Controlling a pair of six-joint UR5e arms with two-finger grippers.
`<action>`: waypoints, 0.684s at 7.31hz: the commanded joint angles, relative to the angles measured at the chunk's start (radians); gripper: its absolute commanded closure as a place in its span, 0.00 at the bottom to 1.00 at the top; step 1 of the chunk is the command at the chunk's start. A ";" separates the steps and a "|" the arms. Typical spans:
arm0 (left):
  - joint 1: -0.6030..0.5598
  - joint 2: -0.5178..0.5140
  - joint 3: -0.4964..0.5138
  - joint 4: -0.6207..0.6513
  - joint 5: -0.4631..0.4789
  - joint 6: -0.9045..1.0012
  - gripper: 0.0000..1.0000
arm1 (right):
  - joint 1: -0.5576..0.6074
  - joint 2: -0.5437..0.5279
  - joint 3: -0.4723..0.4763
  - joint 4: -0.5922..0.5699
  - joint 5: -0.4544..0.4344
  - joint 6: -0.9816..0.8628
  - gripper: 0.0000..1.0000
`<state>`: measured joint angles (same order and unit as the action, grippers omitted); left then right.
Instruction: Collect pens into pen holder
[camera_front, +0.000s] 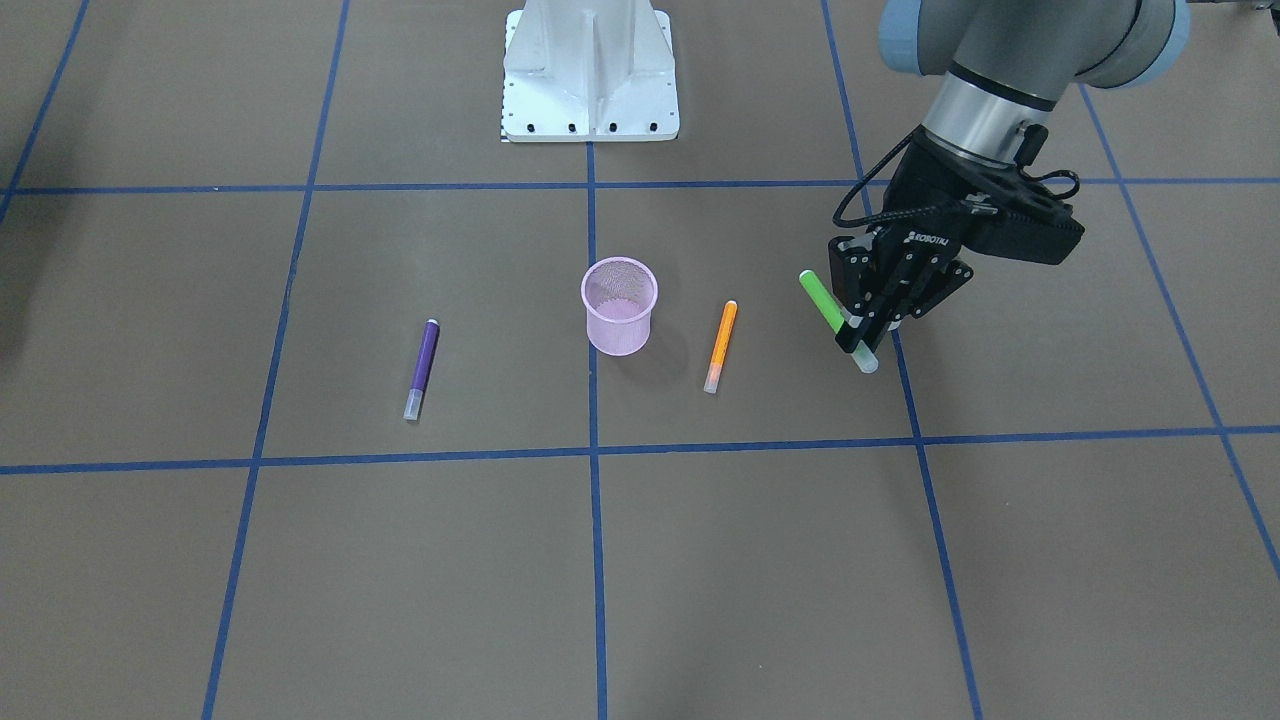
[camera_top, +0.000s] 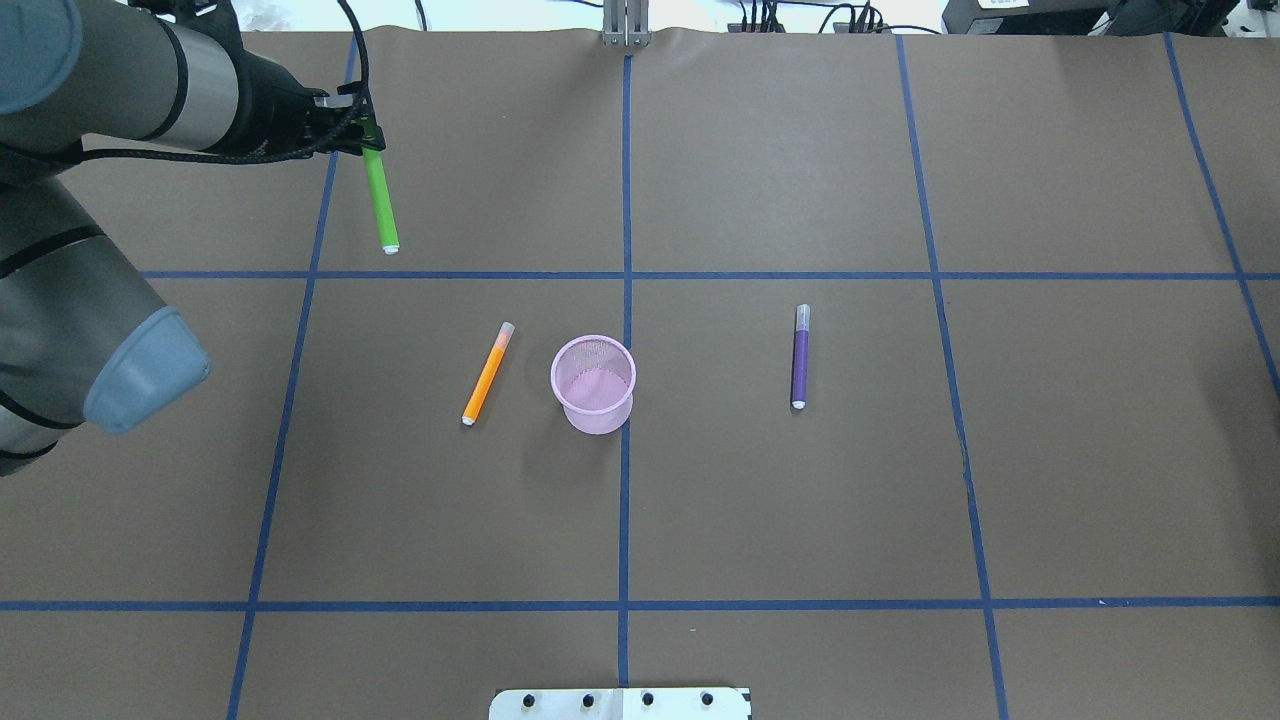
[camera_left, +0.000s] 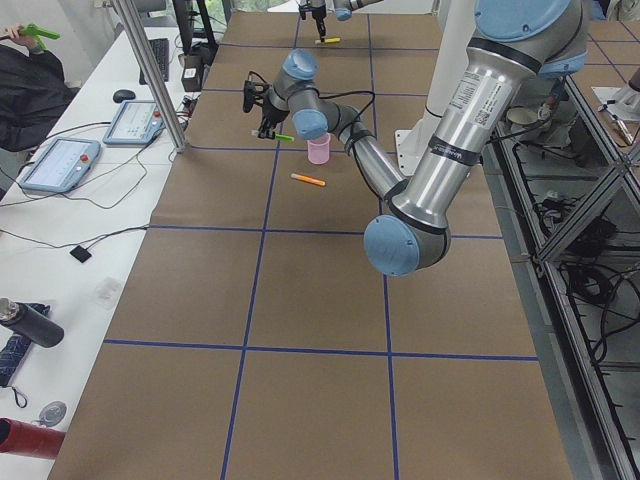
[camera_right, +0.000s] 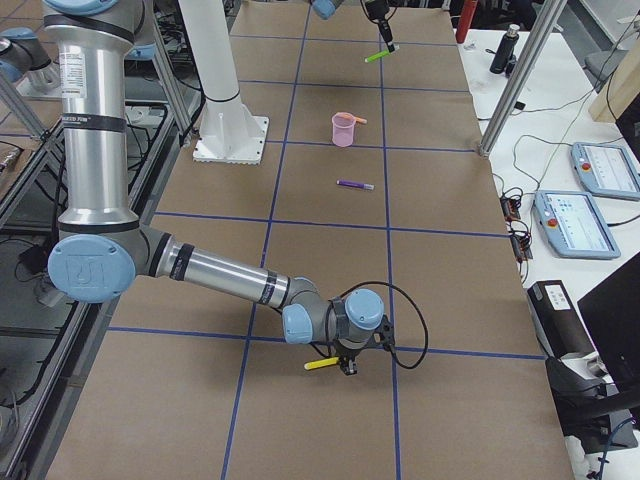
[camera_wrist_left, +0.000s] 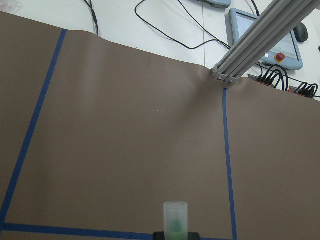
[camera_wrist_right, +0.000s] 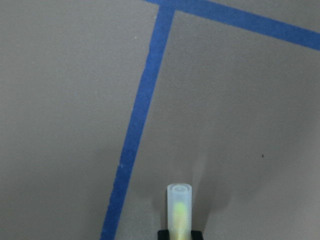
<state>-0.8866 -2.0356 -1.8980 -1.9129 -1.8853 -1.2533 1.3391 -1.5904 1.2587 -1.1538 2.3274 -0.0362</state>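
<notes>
While the left tool (camera_front: 862, 335) clamps green pen (camera_front: 822, 300), right tool (camera_right: 346, 366) clamps yellow pen (camera_wrist_right: 179, 207)

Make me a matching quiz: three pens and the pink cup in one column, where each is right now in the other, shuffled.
1 green pen
2 yellow pen
3 orange pen
4 pink cup

A lying on the table beside the pink cup
B held in the right gripper
C standing upright, empty
D held in the left gripper

Pairs: 1-D, 2-B, 3-A, 4-C.
</notes>
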 joint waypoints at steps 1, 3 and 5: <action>0.000 -0.002 -0.003 0.000 0.000 0.000 1.00 | 0.009 -0.009 0.042 0.000 0.080 0.001 1.00; 0.058 -0.030 -0.007 -0.002 0.105 0.000 1.00 | 0.044 -0.010 0.057 0.000 0.102 -0.001 1.00; 0.222 -0.078 -0.006 -0.005 0.384 -0.003 1.00 | 0.063 -0.008 0.074 0.002 0.099 -0.001 1.00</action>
<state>-0.7533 -2.0901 -1.9035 -1.9156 -1.6472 -1.2539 1.3901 -1.5989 1.3205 -1.1525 2.4274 -0.0366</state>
